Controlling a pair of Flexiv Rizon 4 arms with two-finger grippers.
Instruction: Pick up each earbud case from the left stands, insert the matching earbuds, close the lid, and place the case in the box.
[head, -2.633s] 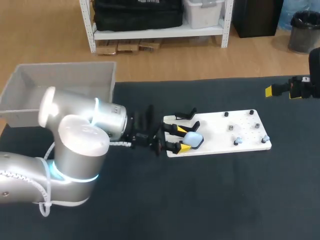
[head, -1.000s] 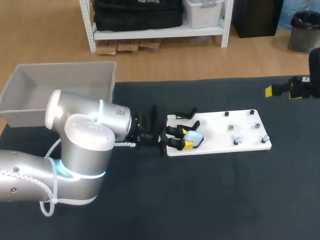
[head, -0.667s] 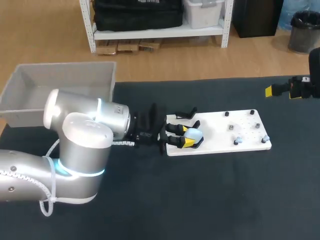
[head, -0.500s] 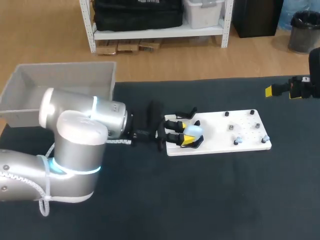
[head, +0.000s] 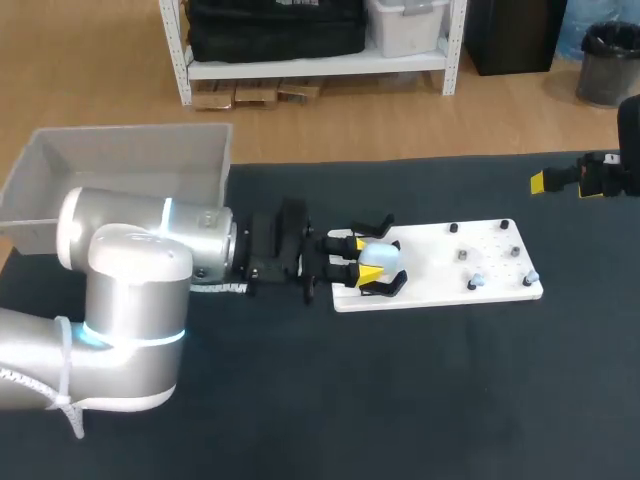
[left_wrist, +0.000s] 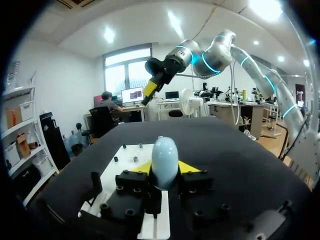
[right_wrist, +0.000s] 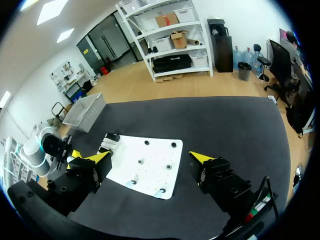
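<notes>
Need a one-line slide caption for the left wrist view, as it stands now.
Left hand shut on the pale blue earbud case, over the white board.

Earbud case (left_wrist: 164, 161): pale blue, upright.
You see it in the jaws of the left gripper (head: 362, 259), above the white board (head: 440, 275).

A board (head: 470, 245) is being carried by the table (head: 450, 380), just right of its middle. A box (head: 130, 131) is being kept at the far left corner. A case (head: 383, 258) is being held in the left gripper (head: 362, 259) over the board's left end, beside a stand (head: 372, 228).
</notes>
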